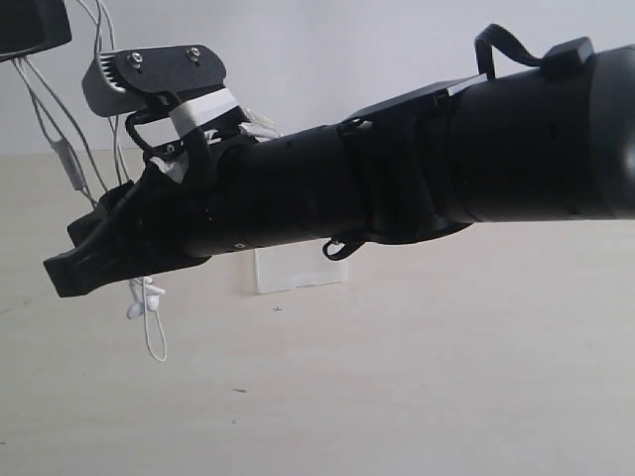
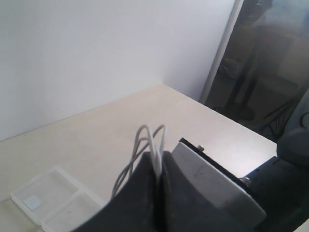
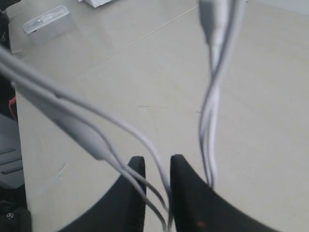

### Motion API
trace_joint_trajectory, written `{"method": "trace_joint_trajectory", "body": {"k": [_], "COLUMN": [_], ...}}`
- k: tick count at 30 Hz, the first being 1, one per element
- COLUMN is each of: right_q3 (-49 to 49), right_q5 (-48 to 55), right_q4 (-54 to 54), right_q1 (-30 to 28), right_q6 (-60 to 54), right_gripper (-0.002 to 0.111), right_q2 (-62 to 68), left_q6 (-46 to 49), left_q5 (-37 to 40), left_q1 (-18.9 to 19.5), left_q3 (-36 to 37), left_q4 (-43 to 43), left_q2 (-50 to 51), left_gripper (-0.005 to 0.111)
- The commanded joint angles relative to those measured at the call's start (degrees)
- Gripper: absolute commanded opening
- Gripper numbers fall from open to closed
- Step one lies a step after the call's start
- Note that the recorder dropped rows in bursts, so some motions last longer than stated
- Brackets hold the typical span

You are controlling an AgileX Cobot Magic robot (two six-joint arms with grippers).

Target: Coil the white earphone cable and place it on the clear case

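Left gripper (image 2: pixel 158 157) is raised off the table (image 2: pixel 120 116), jaws pressed together on several strands of the white earphone cable (image 2: pixel 149 137); short loops stick up above the tips, so it reads as the anchor holding the gathered turns while the other arm works. Below it in the left wrist view, the clear case (image 2: pixel 72 208) lies flat on the table, both halves spread and a small white label on one half, with nothing on it. Right arm (image 1: pixel 397 169) reaches across the exterior view at cable height, hiding most of the case behind it. Right gripper (image 3: pixel 157 162) has its jaws narrowly apart, the gap wider than the wire. Two thin strands run down into that gap, one along an inner face, and as far as I can see they're not clamped. The inline remote (image 3: pixel 82 133) hangs on a slack strand beside the jaws, and a second bundle drops near the other finger. The earbuds (image 1: pixel 144 296) dangle under the right gripper's tip, above the table, and other strands hang down from the upper left of the exterior view. Judgement: mid-coil, with the cable all in the air between the two grippers and nothing placed yet. Next, the right needs a firm pinch on the free strands to make another turn. Risk: thin wire slips out, or the remote snags the loops
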Motion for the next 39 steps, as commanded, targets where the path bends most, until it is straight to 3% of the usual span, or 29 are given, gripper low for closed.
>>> {"method": "trace_joint_trajectory", "body": {"k": [1,4,6,15,25,35,37,39], "right_q3": [-0.4,-0.4,-0.4,-0.3,-0.3,-0.3,-0.3,-0.3], "right_q5": [0.5,0.5,0.8,0.6,4.2,6.5,7.2,7.2], "right_q4": [0.2,0.2,0.2,0.2,-12.9,-15.9,-16.2,-16.7], "right_q1": [0.1,0.1,0.1,0.1,0.1,0.1,0.1,0.1], "right_q6": [-0.3,0.3,0.3,3.1,11.7,17.2,17.2,17.2], "right_gripper": [0.019,0.011,0.000,0.000,0.000,0.008,0.018,0.035], "right_q2": [0.0,0.0,0.0,-0.6,-1.8,-1.7,-1.7,-1.7], "left_q6": [0.2,0.2,0.2,0.2,0.0,0.1,0.1,0.1], "left_q5": [-0.1,-0.2,-0.6,-2.5,-3.8,-3.8,-3.8,-3.8], "left_q1": [0.0,0.0,0.0,0.1,0.1,0.1,0.1,0.1], "left_q3": [-0.5,-0.5,-0.5,-0.5,-0.5,-0.5,-0.5,-0.5], "left_q4": [-0.9,-0.7,-0.6,1.6,1.8,1.8,1.8,1.8], "left_q2": [-0.1,-0.1,-0.1,-0.1,-0.4,-0.4,-0.4,-0.4], "left_gripper": [0.000,0.000,0.000,0.000,0.000,0.000,0.000,0.000]}}
